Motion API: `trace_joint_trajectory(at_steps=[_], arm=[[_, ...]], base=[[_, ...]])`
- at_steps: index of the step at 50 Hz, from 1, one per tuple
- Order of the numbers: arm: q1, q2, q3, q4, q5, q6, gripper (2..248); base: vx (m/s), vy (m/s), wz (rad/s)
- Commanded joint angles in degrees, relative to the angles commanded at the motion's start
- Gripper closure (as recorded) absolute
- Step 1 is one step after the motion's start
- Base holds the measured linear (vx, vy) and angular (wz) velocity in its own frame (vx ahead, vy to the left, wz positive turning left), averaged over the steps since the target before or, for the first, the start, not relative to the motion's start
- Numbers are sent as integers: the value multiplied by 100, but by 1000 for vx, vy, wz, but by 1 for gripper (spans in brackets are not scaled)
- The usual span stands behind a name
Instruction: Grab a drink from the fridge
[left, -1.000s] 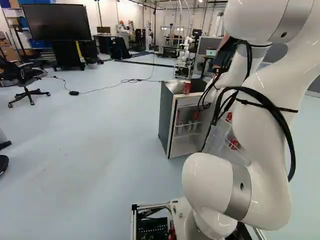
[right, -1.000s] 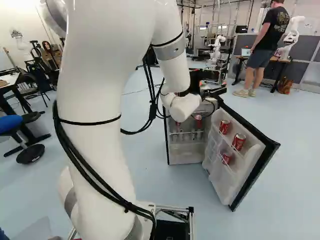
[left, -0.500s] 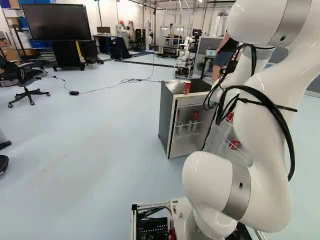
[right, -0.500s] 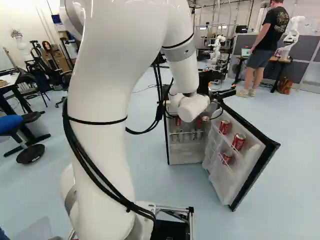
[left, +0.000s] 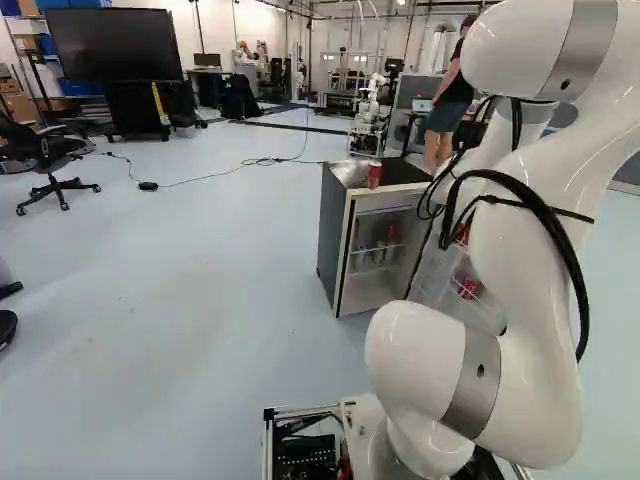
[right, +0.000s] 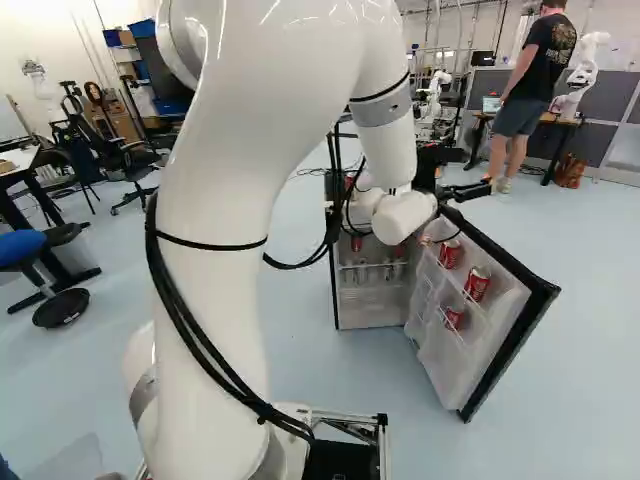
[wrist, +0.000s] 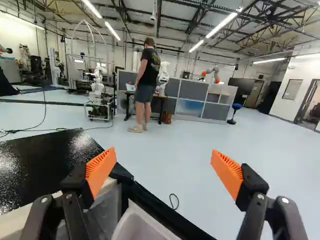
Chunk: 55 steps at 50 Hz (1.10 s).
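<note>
My gripper (right: 468, 190) is above the open fridge door (right: 505, 325) in the right base view. In the wrist view the gripper (wrist: 162, 156) stands open, nothing between its orange pads, with the black fridge top (wrist: 47, 155) beside one finger and the door's edge below. The fridge (left: 335, 240) holds cans (left: 392, 233) on an inner shelf, partly hidden by the arm in the right base view. Several red cans sit in the door racks, among them an upper can (right: 450, 253) and one beside it (right: 477, 283). Another red can (left: 374, 175) stands on the fridge top.
A person (wrist: 146, 85) stands at a desk beyond the fridge. Another robot (wrist: 163, 76) is near that desk. A thin cable (left: 265, 161) lies on the floor behind the fridge. Office chairs (left: 50, 165) stand far off to the side.
The arm has swung rightward in the right base view, carrying the gripper from over the fridge body to over its open door. The base, fridge and cans stay where they were.
</note>
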Motion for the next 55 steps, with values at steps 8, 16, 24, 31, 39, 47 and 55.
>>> trace_joint_trajectory(at_steps=[8, 16, 24, 31, 39, 47, 55], arm=[[-113, -99, -126, 0, -197, 0, 3], [-230, -186, -245, 0, -408, 0, 3], [-345, -219, -372, 0, -684, 0, 3], [-445, -235, -486, 0, -969, 0, 3], [-557, -253, -619, 0, -1321, 0, 3], [-666, -275, -757, 0, -1702, 0, 3], [-758, -325, -930, 0, -2104, 0, 3]], base=[[0, 0, 0], [0, 0, 0], [0, 0, 0], [0, 0, 0], [0, 0, 0], [0, 0, 0], [0, 0, 0]])
